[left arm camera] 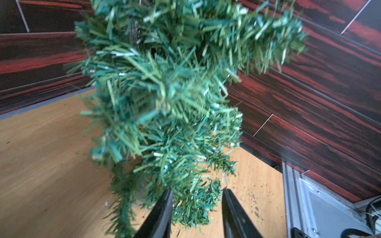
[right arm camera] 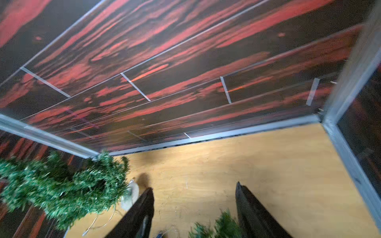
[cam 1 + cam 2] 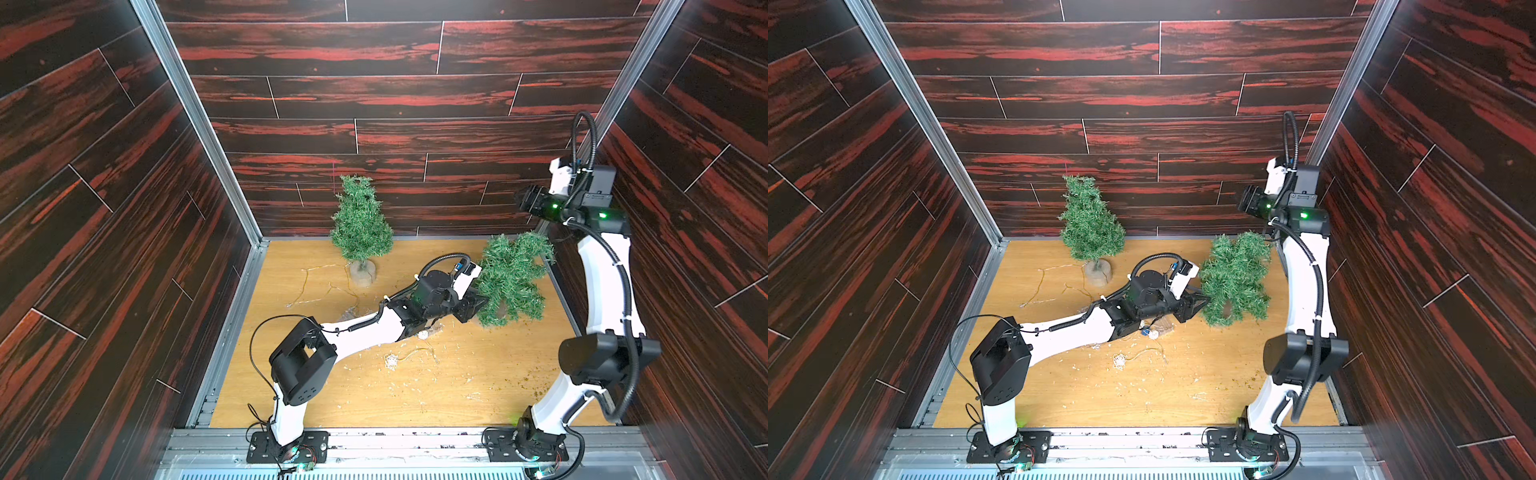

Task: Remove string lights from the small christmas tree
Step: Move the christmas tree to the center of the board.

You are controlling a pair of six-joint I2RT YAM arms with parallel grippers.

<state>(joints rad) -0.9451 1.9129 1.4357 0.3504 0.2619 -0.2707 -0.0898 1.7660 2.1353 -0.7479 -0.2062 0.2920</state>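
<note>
Left wrist: left pincer half open, tree branch between jaws; grip uncertain.
Right wrist: right pincer wide open, empty.
Top view: string lights clear of both.

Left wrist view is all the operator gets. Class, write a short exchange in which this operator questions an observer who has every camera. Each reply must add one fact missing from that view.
Operator: My left gripper stands open around branches of a green tree. Is anything lying further out on the table?
Observer: Yes. The string lights, a thin pale wire, lie on the wood beside a second upright tree near the back wall.
Operator: Where is the right gripper?
Observer: High up by the back right corner, above your tree, open and holding nothing.
</note>
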